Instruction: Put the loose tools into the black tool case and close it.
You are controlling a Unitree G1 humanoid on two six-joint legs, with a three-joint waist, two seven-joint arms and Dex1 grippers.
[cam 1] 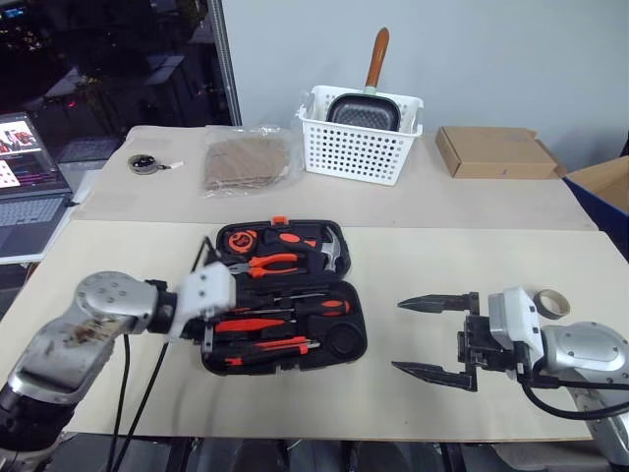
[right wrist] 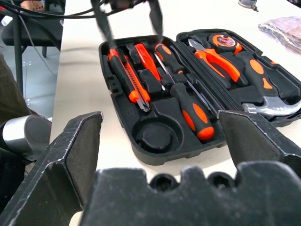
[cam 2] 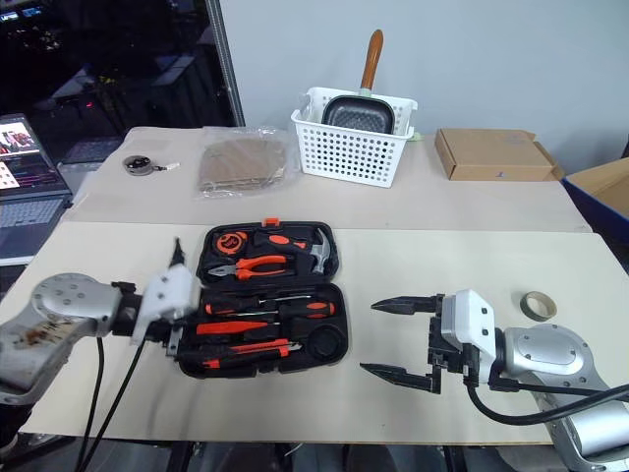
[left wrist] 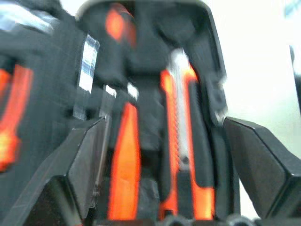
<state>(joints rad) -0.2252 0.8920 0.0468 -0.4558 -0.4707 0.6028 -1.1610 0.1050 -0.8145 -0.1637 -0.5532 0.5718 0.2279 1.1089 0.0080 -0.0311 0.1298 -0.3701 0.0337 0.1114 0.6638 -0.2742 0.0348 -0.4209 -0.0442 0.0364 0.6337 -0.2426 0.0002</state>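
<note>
The black tool case [cam 1: 346, 339] lies open and flat in the middle of the table. In its near half rest a red screwdriver [cam 1: 246, 324], a black-and-orange screwdriver [cam 1: 319, 307] and an orange-and-black utility knife [cam 1: 270, 346]. The far half holds pliers [cam 1: 267, 264] and a hammer [cam 1: 332, 254]. My left gripper [left wrist: 163, 121] hovers at the case's left edge, pointing over the tools, open with nothing between its fingers. Well apart from the case on its right, my right gripper [cam 1: 397, 336] stands wide open and empty, facing it.
At the back stand a white basket [cam 1: 359, 147] with a pan and a cardboard box [cam 1: 496, 152]. A tape roll [cam 1: 550, 303] lies by my right arm. A laptop [cam 1: 25, 187] sits at the left, and a plastic bag [cam 1: 246, 162] lies behind the case.
</note>
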